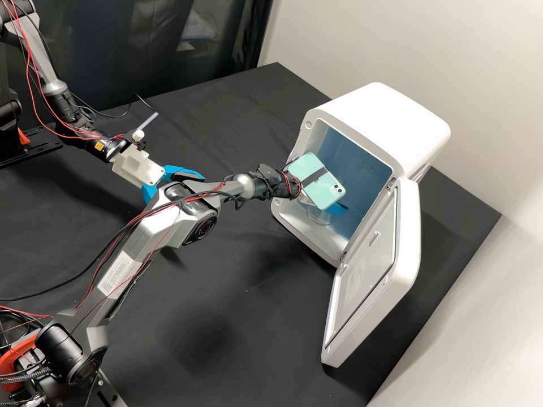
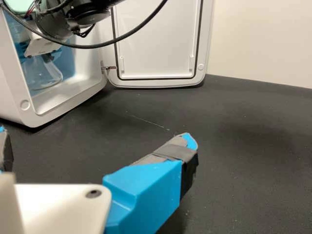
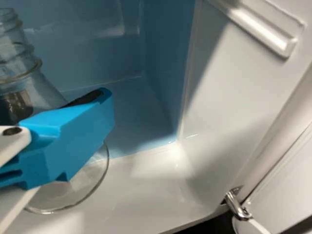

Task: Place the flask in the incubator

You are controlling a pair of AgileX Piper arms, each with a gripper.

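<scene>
The black bench (image 1: 226, 305) is the biggest thing, and its right edge drops off just past the incubator (image 1: 390, 118). That white box with a blue inside sits near the edge. Its door (image 1: 376, 254) stands wide open, tipped out toward the front corner.

The right arm is stretched in through the opening. From above, a mint-green phone (image 1: 315, 181) strapped on its wrist hides most of the right gripper (image 1: 335, 209), so I cannot tell if it is pinching anything.

The flask (image 3: 17, 58) is inside the incubator, near the front lip. Its bottom is on or just over the white floor — I cannot tell which. The high view shows a bit of round glass under the phone. The right wrist view shows the neck and belly up close, cut off at the side, with the blue back wall and the white side wall standing apart from it.

The left gripper (image 1: 169, 183) hangs over the bench, well away from the box, with its fingers (image 2: 165, 170) spread wide — one is cut off at the picture's edge.
</scene>
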